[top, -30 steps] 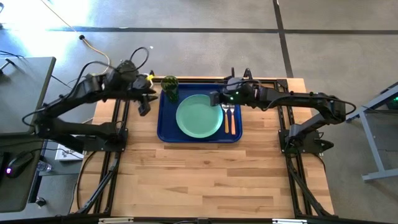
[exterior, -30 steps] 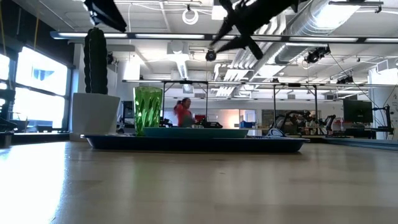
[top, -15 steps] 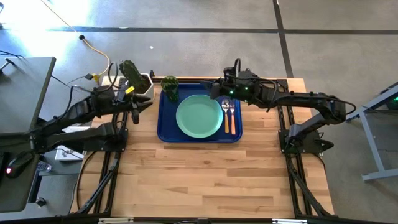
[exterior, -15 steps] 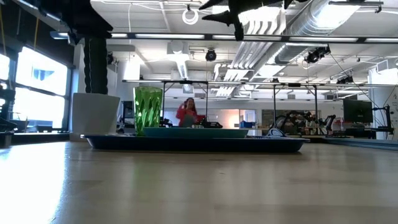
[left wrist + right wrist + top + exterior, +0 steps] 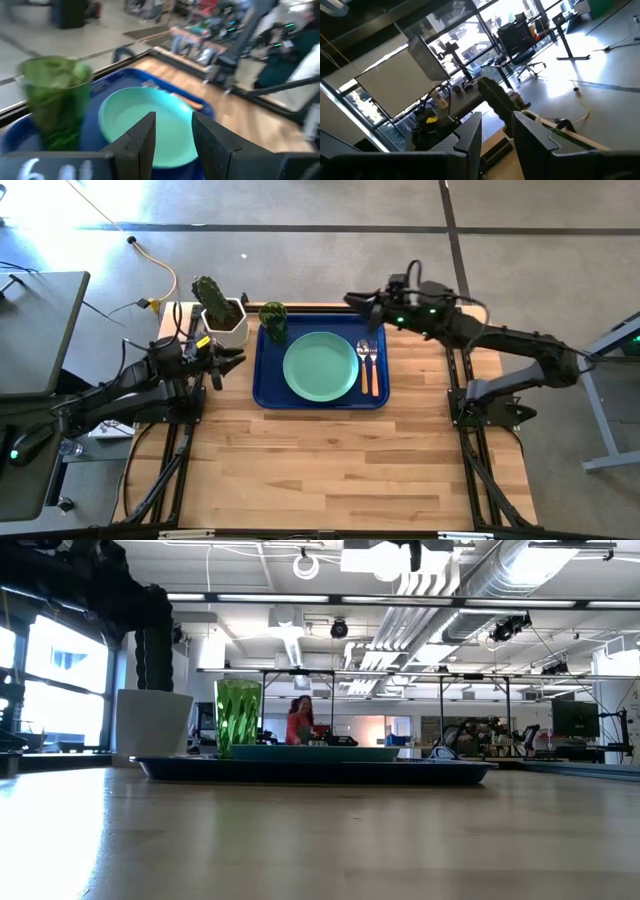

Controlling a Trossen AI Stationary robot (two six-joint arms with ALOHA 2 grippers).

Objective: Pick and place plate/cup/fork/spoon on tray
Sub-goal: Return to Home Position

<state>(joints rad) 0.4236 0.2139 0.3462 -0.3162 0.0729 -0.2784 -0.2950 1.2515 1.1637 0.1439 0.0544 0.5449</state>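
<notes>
Flanking the tray (image 5: 266,392), left gripper (image 5: 228,362) and right gripper (image 5: 352,301) hang spread, empty; low view hides the fork (image 5: 373,370).

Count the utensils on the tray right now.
2. The spoon and the fork lie side by side on the tray, on the right arm's side of the plate, the spoon nearer the plate. The high view shows none hidden.

The dark blue tray (image 5: 266,388) lies flat, all four pieces on it. The round mint-green plate (image 5: 320,365) sits at its middle. The translucent green cup (image 5: 274,321) stands upright in the far left corner (close to the plate's rim). Right of the plate lie the spoon (image 5: 364,366) and the fork (image 5: 374,370), parallel, orange handles toward the near rim, fork outermost.
</notes>
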